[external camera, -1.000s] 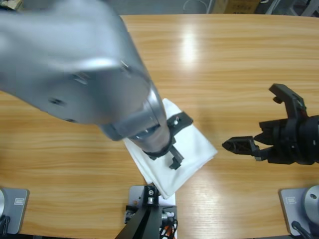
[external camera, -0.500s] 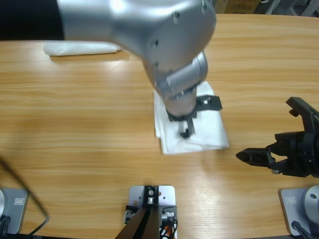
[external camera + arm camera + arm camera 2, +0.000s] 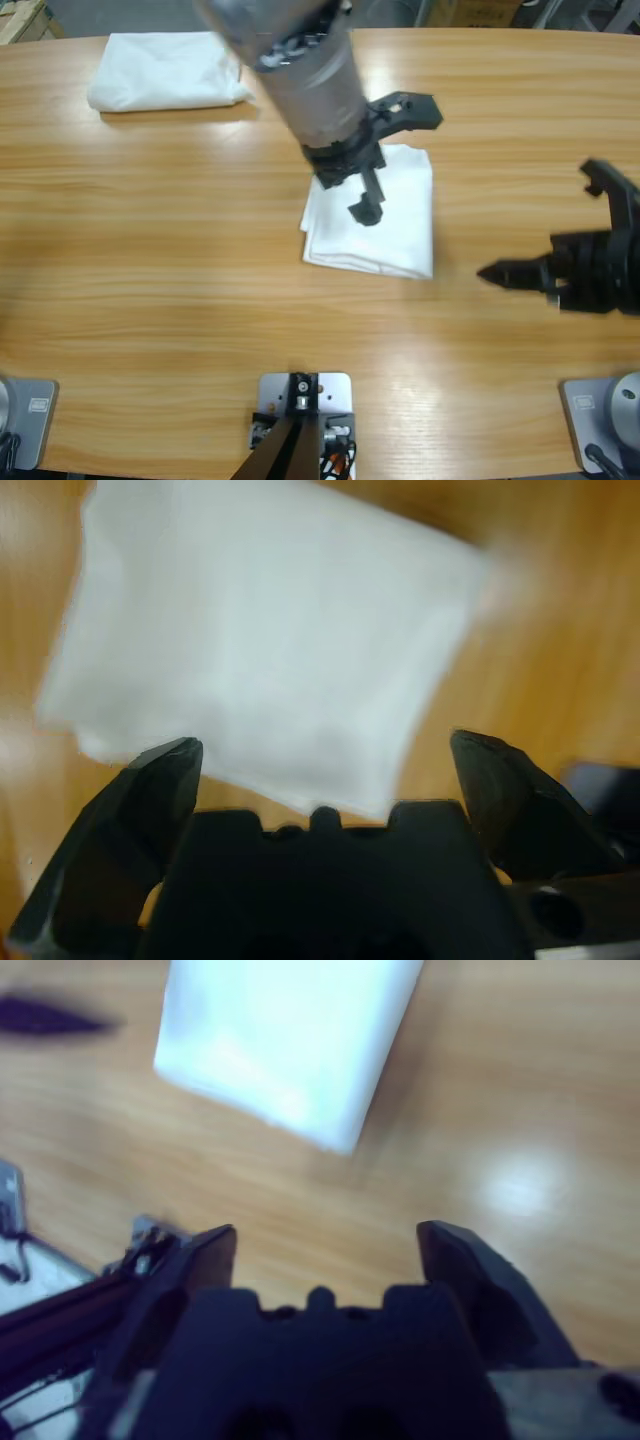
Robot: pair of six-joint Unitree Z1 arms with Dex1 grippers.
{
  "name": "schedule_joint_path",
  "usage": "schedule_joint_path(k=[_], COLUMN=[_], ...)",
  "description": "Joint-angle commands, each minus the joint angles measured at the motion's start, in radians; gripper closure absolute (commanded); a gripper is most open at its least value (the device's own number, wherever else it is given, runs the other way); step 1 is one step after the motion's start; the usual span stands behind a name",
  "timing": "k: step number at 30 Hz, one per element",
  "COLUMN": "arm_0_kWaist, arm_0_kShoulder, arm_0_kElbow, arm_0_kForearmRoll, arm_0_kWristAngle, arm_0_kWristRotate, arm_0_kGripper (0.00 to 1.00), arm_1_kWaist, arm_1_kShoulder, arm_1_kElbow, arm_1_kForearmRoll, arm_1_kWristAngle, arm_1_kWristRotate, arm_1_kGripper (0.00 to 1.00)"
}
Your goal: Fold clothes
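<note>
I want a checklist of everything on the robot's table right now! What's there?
Surface: long wooden table, shiny spots of light.
Job's things: folded white shirt mid-table; second folded white shirt at the far left corner.
Clutter: nothing seen.
End effectors: left end effector open over the middle shirt; right end effector open, apart from it, holding nothing.
Cables: thin wires near the rig in the right wrist view.
Surroundings: boxes beyond the far edge, unclear.

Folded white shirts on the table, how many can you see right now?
2. One folded bundle lies at the table's far left corner; the other sits mid-table under the left gripper. None seem hidden.
</note>
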Motion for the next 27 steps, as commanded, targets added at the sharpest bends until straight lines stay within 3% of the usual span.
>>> schedule_joint_path(k=[1, 5, 12, 20, 27], arm_0_kWaist=[0.020, 0.018, 0.001, -0.022, -0.023], arm_0_kShoulder=[-0.270, -0.289, -0.200, -0.157, -0.157], arm_0_kElbow=[0.621, 0.762, 0.755, 0.753, 0.751], arm_0_kForearmRoll=[-0.402, -0.554, -0.667, -0.676, -0.682], arm_0_kWristAngle=[-0.078, -0.039, 0.023, 0.032, 0.045], arm_0_kWristRotate=[-0.216, -0.287, -0.421, -0.449, -0.464], arm_0_kGripper=[1.000, 1.000, 1.000, 1.000, 1.000], arm_1_kWaist=[-0.326, -0.334, -0.381, -0.414, -0.421], arm_1_kShoulder=[0.280, 0.471, 0.638, 0.711, 0.611], arm_1_kElbow=[-0.190, -0.264, -0.238, -0.197, -0.123], arm_1_kForearmRoll=[-0.018, -0.093, -0.293, -0.396, -0.379], arm_1_kWristAngle=[0.283, 0.381, 0.479, 0.455, 0.388], arm_1_kWristRotate=[-0.264, -0.275, -0.272, -0.275, -0.217], arm_1_kGripper=[1.000, 1.000, 1.000, 1.000, 1.000])
